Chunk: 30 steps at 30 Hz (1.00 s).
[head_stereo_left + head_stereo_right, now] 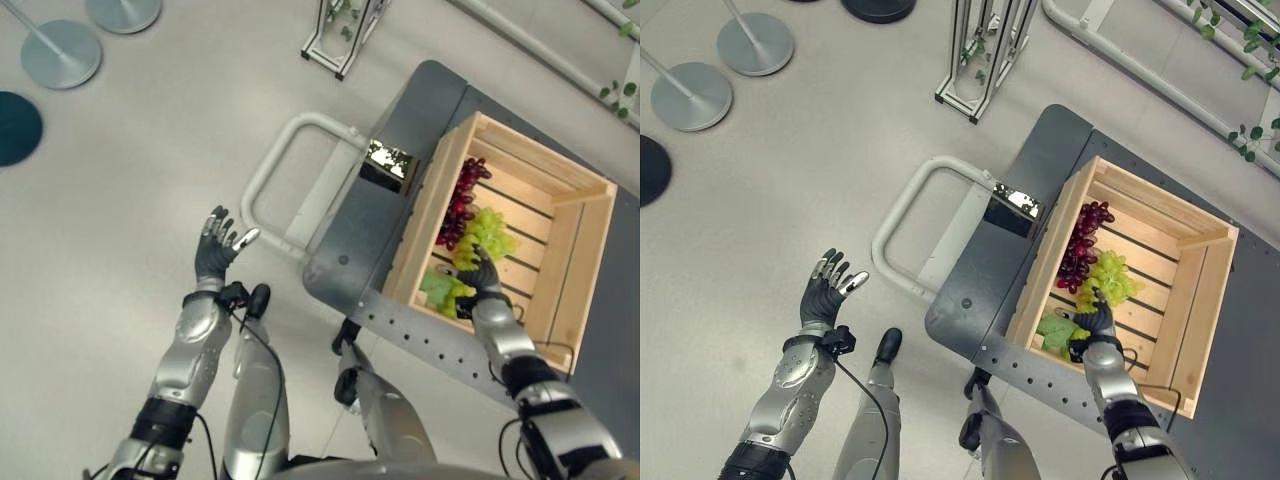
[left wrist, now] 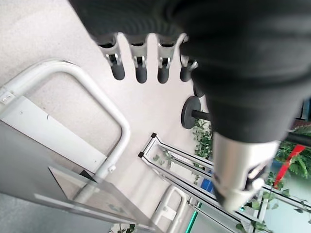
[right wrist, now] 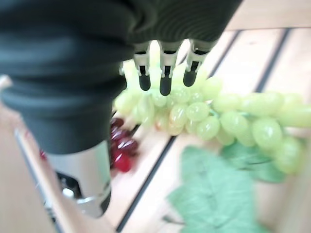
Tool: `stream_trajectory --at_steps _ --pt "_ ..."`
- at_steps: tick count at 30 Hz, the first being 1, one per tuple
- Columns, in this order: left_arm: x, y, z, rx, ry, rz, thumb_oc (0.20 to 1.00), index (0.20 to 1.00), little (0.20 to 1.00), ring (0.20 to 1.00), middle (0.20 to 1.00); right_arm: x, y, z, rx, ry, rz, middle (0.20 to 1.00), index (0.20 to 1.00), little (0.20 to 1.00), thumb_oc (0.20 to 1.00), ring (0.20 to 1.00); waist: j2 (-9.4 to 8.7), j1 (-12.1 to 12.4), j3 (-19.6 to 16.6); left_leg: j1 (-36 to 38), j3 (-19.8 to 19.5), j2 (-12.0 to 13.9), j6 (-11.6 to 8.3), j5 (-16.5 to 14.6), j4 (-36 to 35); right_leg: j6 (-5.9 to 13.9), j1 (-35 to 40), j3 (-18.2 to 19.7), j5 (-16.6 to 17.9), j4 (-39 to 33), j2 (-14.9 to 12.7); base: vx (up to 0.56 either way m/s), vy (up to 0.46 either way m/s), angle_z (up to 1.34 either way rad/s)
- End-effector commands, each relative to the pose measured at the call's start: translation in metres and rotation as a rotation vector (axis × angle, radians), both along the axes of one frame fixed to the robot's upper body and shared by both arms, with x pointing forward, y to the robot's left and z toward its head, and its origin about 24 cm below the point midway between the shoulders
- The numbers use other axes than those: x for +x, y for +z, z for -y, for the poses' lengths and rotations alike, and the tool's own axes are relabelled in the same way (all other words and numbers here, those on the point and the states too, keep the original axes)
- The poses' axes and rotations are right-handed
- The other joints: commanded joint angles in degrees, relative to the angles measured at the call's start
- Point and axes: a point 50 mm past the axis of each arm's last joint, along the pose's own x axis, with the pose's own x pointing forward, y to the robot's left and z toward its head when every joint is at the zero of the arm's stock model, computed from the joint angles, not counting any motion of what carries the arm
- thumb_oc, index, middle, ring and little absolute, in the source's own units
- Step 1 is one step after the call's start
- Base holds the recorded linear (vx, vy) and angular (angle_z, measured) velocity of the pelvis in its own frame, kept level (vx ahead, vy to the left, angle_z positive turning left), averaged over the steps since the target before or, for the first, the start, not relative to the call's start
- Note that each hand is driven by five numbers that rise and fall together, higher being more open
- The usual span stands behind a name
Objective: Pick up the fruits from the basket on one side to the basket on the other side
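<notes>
Right hand over green grapes in wooden crate on grey cart

Left hand, fingers straight, beside cart handle

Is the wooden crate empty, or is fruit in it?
Not empty. The wooden crate holds red grapes, green grapes and a green leaf. The right hand reaches over the green bunch.
</notes>
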Motion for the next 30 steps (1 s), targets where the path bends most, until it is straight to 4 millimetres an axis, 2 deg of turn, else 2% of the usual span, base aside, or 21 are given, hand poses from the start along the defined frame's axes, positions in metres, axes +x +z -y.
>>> stream_trajectory --at_steps 1,6,10,14,19,30 --pt "-0.006 0.018 -0.004 -0.038 0.03 0.107 1.0 1.0 1.0 1.0 1.0 -0.012 0.01 0.017 -0.007 -0.05 0.063 1.0 1.0 1.0 1.0 1.0 0.6 -1.02 0.41 -1.9 0.83 0.45 2.24 4.7 -4.94 5.94 3.55 -0.24 -11.11 6.4 -4.2 -0.02 0.039 -0.12" --pt "-0.008 0.019 -0.007 -0.033 0.051 0.11 1.0 1.0 1.0 1.0 1.0 -0.02 0.015 0.023 -0.002 -0.09 0.101 1.0 1.0 1.0 1.0 1.0 -0.02 -1.84 0.41 -2.1 1.18 0.13 2.61 4.75 -4.76 6.21 2.99 0.29 -10.51 6.57 -4.6 0.0 0.021 -0.1" --pt "-0.007 0.019 -0.007 -0.032 0.053 0.107 1.0 1.0 1.0 1.0 1.0 -0.025 0.008 0.026 -0.004 -0.128 0.069 1.0 1.0 1.0 1.0 1.0 -0.45 -2.06 0.41 -2.1 1.52 -0.11 2.81 4.53 -4.55 6.31 2.86 0.62 -10.43 6.83 -4.83 0.0 0.008 -0.03" --pt "-0.006 0.018 -0.004 -0.039 0.047 0.104 1.0 1.0 1.0 1.0 1.0 -0.021 -0.003 0.021 0.021 -0.141 0.017 1.0 1.0 1.0 1.0 1.0 -0.22 -1.75 0.41 -1.65 1.75 -0.15 2.97 3.79 -4.36 6.33 3.05 0.83 -10.75 7.09 -4.88 0.0 0.0 0.0" --pt "-0.005 0.017 0.002 -0.052 0.021 0.099 1.0 1.0 1.0 1.0 1.0 -0.006 -0.013 0.005 0.092 -0.132 -0.032 1.0 1.0 1.0 1.0 1.0 0.5 -1.01 0.41 -2.33 1.74 -0.59 3.25 4.03 -4.01 6.46 2.57 0.87 -10.25 7.08 -5.18 0.0 0.0 0.0" --pt "-0.004 0.013 0.02 -0.075 -0.038 0.081 1.0 1.0 1.0 1.0 1.0 0.029 -0.009 -0.026 0.141 -0.088 -0.089 1.0 1.0 1.0 1.0 1.0 2.53 1.0 0.41 -2.23 1.67 -1.11 3.56 3.39 -3.72 6.36 3.0 0.72 -10.39 6.97 -5.28 0.0 0.0 0.0"
